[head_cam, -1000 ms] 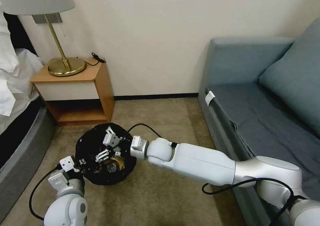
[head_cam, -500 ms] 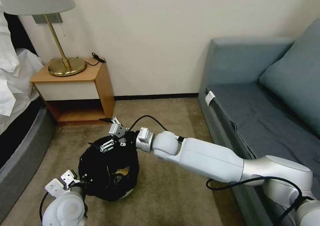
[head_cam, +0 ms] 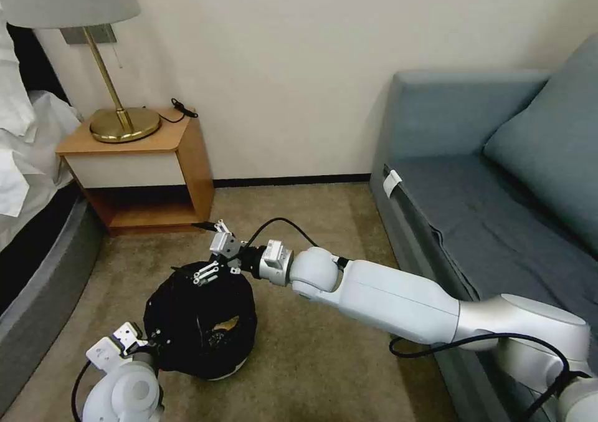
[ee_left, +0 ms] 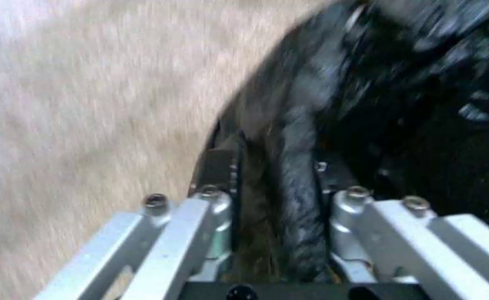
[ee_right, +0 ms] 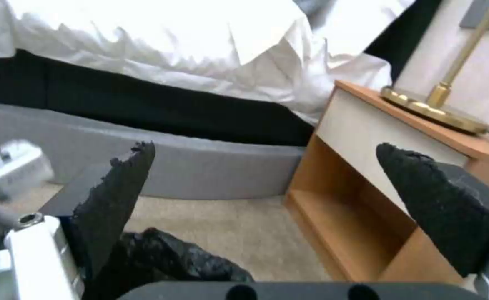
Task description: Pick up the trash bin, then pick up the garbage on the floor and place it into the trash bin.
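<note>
Trash bin (head_cam: 199, 322) is held by left claw (head_cam: 146, 346) clamped on bag-lined rim; thin grip could slip, tipping bin. Right claw (head_cam: 215, 254) spread, empty, above far rim.

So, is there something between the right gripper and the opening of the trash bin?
Nothing visible. The right gripper, jaws open and empty, hangs just above the far rim of the trash bin. The left gripper is letting go of the bin's near rim, off to the side of the opening.
</note>
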